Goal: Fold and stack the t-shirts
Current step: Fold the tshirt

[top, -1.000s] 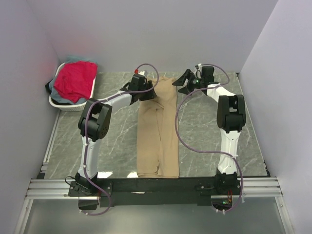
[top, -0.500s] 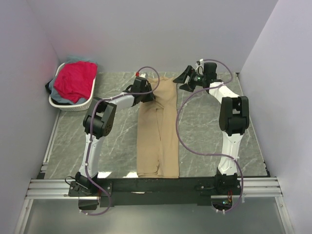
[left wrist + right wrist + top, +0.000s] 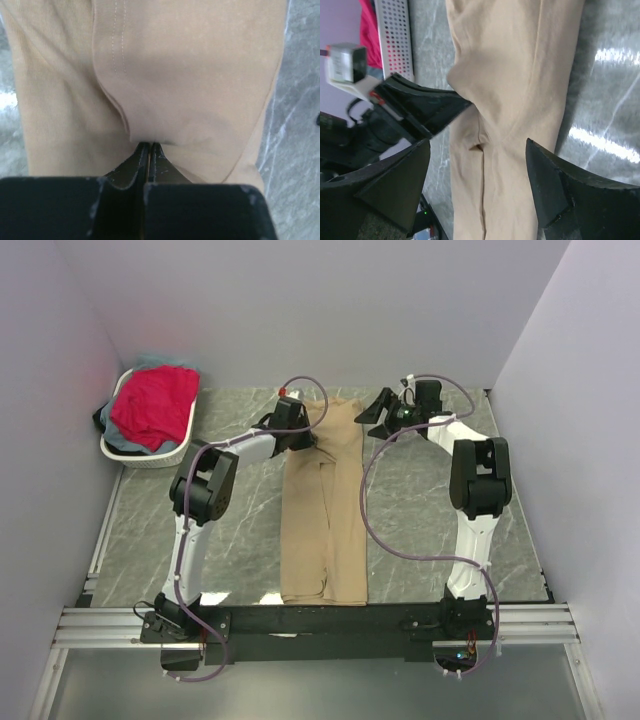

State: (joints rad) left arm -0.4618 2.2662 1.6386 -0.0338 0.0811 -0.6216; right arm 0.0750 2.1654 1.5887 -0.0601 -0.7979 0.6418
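Running from the near edge at 6 o'clock toward 12, one tan t-shirt [image 3: 325,510] lies folded into a long strip on the marble surface [image 3: 430,530]. Bare room lies on either side at 9 and 3 o'clock. Toward its far end, the left fingers [image 3: 150,152] are pressed together on a pinch of cloth near the middle of the strip's width. The right fingers [image 3: 380,412] are spread wide and empty near the far right edge, at 1 o'clock. At 10 o'clock, one white basket [image 3: 150,457] by the left wall holds a red-pink t-shirt [image 3: 155,405] atop pale blue-grey and dark cloth. How many shirts lie beneath cannot be told.
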